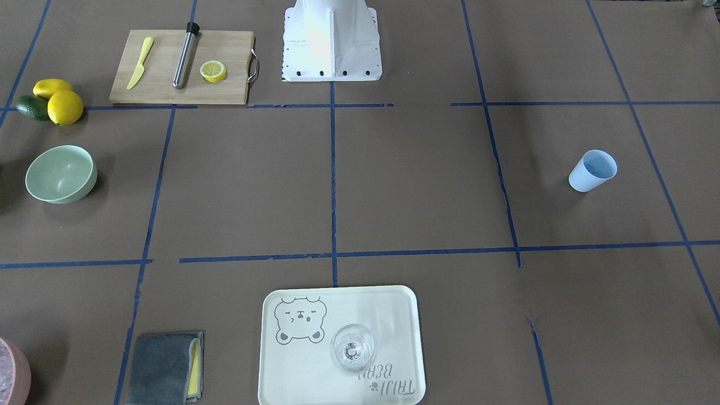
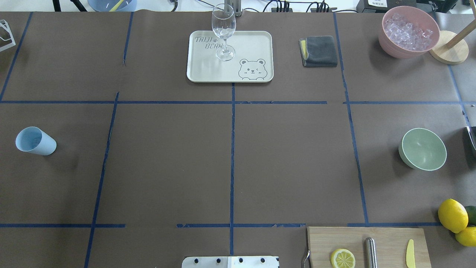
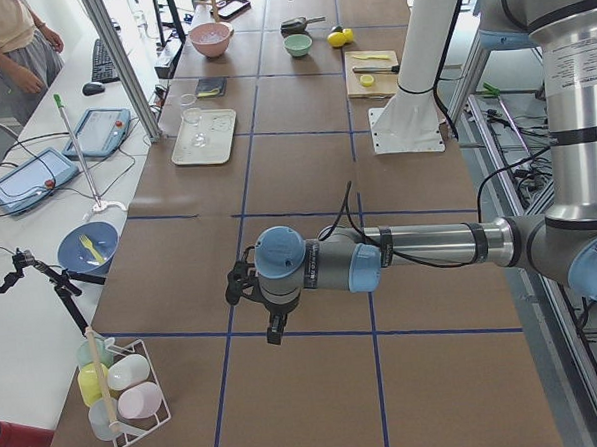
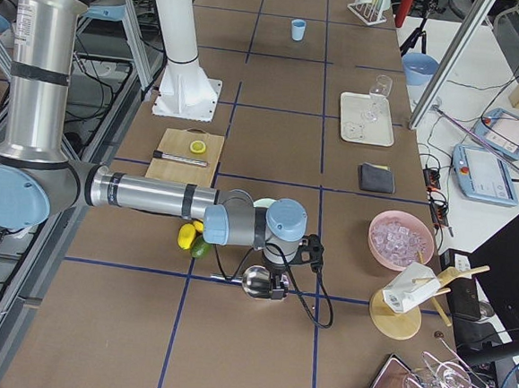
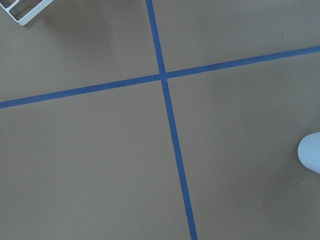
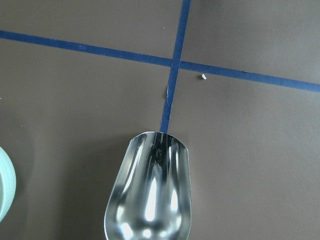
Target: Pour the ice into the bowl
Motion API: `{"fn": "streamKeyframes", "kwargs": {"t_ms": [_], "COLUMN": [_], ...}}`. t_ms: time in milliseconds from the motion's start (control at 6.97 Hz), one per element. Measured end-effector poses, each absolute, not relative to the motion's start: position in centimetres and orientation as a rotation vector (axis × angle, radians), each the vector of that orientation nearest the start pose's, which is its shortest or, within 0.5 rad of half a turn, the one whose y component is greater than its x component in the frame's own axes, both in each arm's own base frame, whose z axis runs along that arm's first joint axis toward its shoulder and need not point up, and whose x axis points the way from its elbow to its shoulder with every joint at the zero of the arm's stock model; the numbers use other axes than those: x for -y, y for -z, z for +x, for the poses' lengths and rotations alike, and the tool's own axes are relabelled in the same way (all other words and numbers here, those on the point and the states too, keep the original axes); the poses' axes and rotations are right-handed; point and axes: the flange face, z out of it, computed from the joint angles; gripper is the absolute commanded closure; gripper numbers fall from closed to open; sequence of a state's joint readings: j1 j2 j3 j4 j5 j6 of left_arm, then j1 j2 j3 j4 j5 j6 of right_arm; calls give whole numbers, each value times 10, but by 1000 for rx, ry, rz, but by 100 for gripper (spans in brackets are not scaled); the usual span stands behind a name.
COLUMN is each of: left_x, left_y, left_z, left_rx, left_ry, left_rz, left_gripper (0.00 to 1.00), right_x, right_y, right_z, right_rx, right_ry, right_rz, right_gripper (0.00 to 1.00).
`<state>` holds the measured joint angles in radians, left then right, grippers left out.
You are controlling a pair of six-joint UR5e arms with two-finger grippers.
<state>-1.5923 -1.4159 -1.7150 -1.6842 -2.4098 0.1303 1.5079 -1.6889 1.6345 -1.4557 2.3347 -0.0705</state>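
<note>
Right gripper [image 4: 277, 287]: hangs low over the counter's [image 2: 290, 156] right end. A bare metal scoop [image 6: 150, 190] juts out beneath its wrist camera, but the jaws are not clamped on the handle, though no view shows them well enough to tell whether they are spread or closed. Left gripper [image 3: 274, 333]: hangs over the left end, jaw state likewise impossible to tell. Bowl [image 2: 423, 149]: mint green, upright, empty, near the right end and about midway between the robot's edge and the operators' edge. In the right wrist view its rim [image 6: 6, 185] shows at the picture's left border, so it lies just beside the scoop, off its flank and not ahead of its mouth, which points across the counter. Ice: clear cubes fill the pink bowl, and the scoop holds none. Light blue cup [image 2: 35, 140]: upright near the left end, contents too small to read, close to the left gripper and well apart from the bowl. Judgement: the right arm is much nearer the bowl and the left arm nearer the cup. Anything in the cup must cross the counter's whole length.
</note>
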Motion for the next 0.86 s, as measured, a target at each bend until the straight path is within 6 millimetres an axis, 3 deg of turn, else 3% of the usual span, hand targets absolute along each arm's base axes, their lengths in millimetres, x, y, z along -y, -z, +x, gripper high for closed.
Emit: {"fn": "streamKeyframes", "kwargs": {"t_ms": [574,861], "left_x": [432,432], "left_y": [-643,-644], "left_z": [-67,-67], "left_rx": [-829,-832], "left_ry": [-151,-150], "left_rz": [163,161], "left_gripper": [0,0], "right_x": [456,458], "right_y": [-659,-649], "right_z": [34,9], "right_rx": [773,848], "right_ry": [179,222], "right_rz": [123,168], "right_gripper": [0,0]}}
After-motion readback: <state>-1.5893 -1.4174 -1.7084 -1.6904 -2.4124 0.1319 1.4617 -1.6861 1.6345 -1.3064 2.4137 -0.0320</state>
